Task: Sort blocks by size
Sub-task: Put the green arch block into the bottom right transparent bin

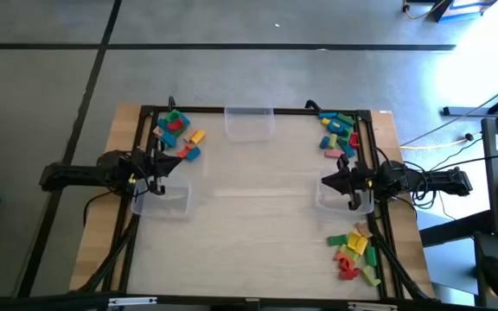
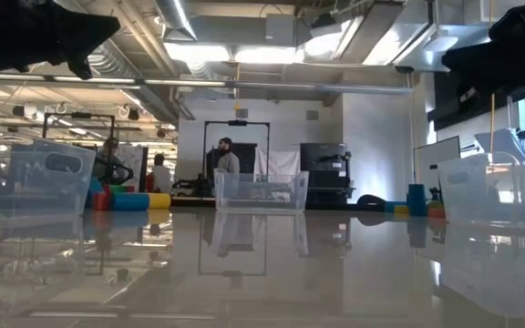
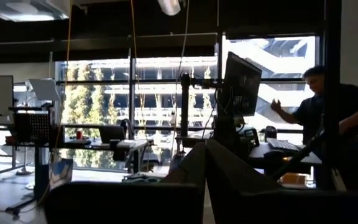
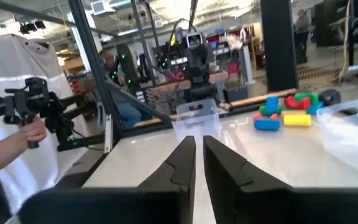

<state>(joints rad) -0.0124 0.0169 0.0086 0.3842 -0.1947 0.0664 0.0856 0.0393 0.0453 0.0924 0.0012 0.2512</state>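
- Blocks (image 1: 178, 134) lie heaped beyond my left pincer (image 1: 156, 169); more (image 1: 354, 252) sit beside my right pincer (image 1: 346, 183).
- Both pincers are together, empty, over clear bins (image 1: 169, 201).
- Risk, I judge: diving closed into a heap scatters blocks off the desk (image 1: 258, 233).

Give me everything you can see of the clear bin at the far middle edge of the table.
The clear bin is a rectangular tub of see-through plastic with rounded corners and no lid. It stands upright on the table against the middle of the far edge, open side up. The low view shows it standing alone and looking empty. It sits between two piles of blocks, one toward the left arm and one toward the right, touching neither. No hand is near it.
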